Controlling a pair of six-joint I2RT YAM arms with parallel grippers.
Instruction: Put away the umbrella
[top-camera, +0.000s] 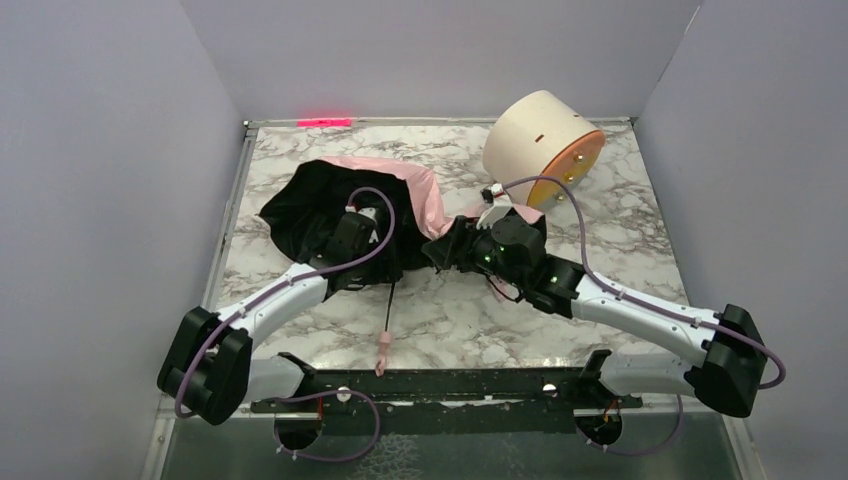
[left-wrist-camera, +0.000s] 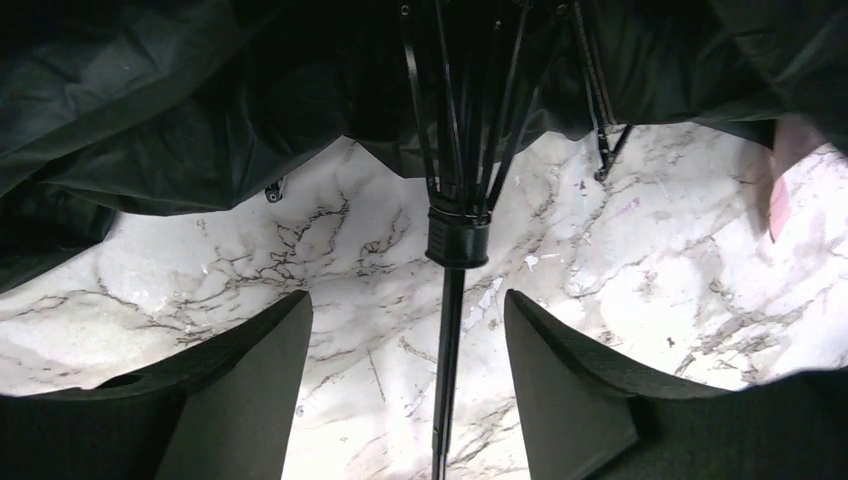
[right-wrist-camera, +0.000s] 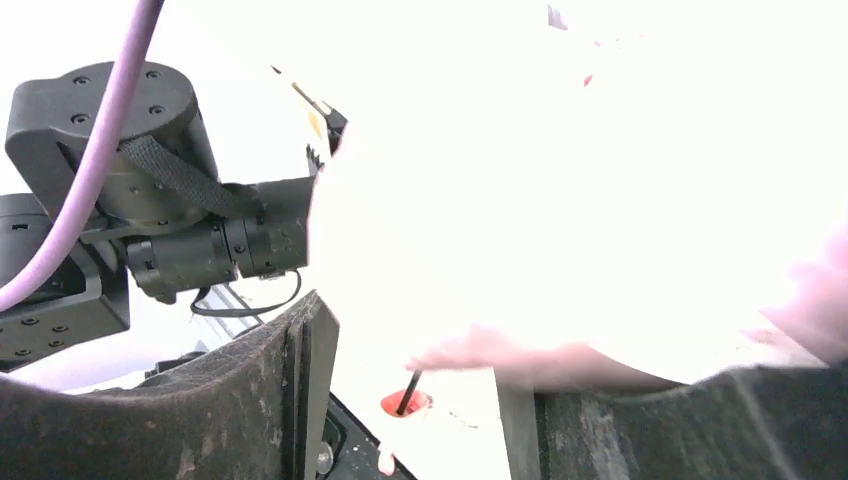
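the umbrella (top-camera: 320, 205) is lying on the marble bench (top-camera: 450, 320), its black and pink cloth spreading loose at the far left and its thin shaft (left-wrist-camera: 447, 330) pointing to the near edge, where the small pink handle (top-camera: 383, 352) is resting. the left pincer (left-wrist-camera: 405, 300) is hanging over it with its fingers spread wide, one on each side of the shaft and not touching it. the right pincer (right-wrist-camera: 408, 335) is sitting at the pink cloth near the cream drum (top-camera: 535, 145) with its fingers apart, and i cannot tell if it is pinching the cloth.
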